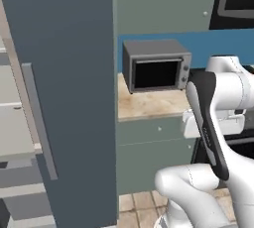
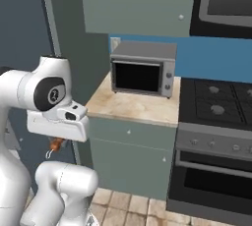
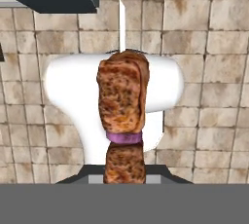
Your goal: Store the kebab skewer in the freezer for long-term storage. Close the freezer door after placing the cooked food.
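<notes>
Dark slate-grey, the fridge door point(image 1: 64, 98) stands closed in the left base view, its long bar handle point(image 1: 39, 123) facing the robot and light grey shelves of the freezer point(image 1: 15, 118) showing just left of the door; the freezer door hangs open, I judge, so the food can go in before it is shut. The microwave point(image 1: 156, 65) sits on the counter point(image 1: 149, 104) to the right of the door. In the right base view the arm is folded low beside the door, and a bit of the kebab skewer point(image 2: 56, 145) peeks out beneath the wrist. In the hand view the end effector point(image 3: 125, 178) pinches the skewer, whose browned chunks point down toward the tiled floor point(image 3: 214, 72), carried clear of the door.
</notes>
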Controlling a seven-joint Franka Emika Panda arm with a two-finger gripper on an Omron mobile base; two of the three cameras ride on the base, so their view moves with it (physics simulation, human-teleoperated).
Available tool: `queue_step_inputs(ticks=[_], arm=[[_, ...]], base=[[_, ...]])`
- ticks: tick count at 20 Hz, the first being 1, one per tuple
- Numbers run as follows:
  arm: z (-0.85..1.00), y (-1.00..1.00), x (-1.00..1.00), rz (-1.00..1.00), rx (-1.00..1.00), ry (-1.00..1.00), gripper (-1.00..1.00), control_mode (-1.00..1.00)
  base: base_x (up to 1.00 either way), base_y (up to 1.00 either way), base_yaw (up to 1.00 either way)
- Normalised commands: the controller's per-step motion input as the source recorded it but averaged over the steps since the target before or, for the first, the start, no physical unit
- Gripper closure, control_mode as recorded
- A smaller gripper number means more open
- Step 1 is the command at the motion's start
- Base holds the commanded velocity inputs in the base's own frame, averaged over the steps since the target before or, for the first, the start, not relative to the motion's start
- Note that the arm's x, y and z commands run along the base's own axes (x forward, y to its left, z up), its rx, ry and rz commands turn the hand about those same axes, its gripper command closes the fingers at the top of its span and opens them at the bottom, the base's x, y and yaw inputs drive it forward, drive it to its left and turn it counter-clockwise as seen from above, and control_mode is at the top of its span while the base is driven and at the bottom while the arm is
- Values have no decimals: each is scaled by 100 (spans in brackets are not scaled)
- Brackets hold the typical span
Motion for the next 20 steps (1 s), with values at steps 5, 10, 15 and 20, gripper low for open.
queue_step_inputs(ticks=[5, 10, 15, 20], arm=[[0, 0, 0, 0, 0, 0, 100, 100], [0, 0, 0, 0, 0, 0, 100, 100], [0, 0, 0, 0, 0, 0, 100, 100], [0, 0, 0, 0, 0, 0, 100, 100]], base=[[-15, 67, 28], [0, 89, 45], [-14, 83, 40], [-13, 85, 40]])
